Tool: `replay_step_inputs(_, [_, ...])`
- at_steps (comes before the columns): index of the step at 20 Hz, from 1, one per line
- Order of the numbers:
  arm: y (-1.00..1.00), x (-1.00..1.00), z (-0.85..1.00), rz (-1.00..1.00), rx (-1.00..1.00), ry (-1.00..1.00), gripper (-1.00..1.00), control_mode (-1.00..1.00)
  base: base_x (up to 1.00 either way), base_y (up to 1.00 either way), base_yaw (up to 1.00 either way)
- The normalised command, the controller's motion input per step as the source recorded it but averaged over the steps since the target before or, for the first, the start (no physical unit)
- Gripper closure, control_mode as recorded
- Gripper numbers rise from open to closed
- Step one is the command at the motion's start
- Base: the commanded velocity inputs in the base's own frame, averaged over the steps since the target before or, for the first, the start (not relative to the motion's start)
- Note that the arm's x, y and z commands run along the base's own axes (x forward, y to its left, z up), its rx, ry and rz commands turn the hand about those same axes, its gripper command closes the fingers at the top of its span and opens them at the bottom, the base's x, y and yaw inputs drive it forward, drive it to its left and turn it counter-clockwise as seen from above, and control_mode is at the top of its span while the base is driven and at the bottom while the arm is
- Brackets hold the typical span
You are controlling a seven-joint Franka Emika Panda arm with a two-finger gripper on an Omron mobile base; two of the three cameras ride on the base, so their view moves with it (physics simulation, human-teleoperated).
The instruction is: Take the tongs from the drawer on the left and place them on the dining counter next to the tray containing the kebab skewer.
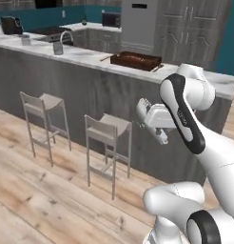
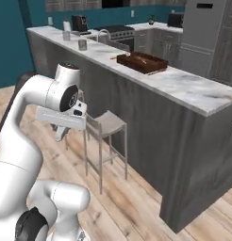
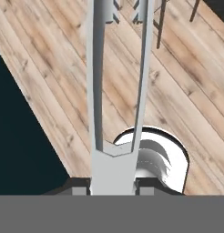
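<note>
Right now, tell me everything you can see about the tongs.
The tongs are light grey and look like smooth metal: two long, straight, slim arms joined in a flat block at one end. That joined end sits between the gripper's dark fingertips, which are shut on it. In the hand view the arms run straight away from the hand, spreading slightly, with small toothed tips at the far end. They hang in the air above the wooden floor, touching nothing else.

Counts: 1 tongs [image 3: 116, 91], 1 tray [image 1: 135, 60], 2 stools.
Stools [image 1: 109, 128] stand on the floor against the dining counter [image 1: 90, 59] side; tray on its top.
</note>
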Motion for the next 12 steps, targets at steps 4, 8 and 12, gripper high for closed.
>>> replay_step_inputs(4, [0.0,0.0,0.0,0.0,0.0,0.0,1.0,1.0,0.33,0.94,-0.69])
replay_step_inputs(8, [0.0,0.0,0.0,0.0,0.0,0.0,1.0,1.0,0.21,0.94,-0.68])
replay_step_inputs(12, [0.0,0.0,0.0,0.0,0.0,0.0,1.0,1.0,0.21,0.89,-0.7])
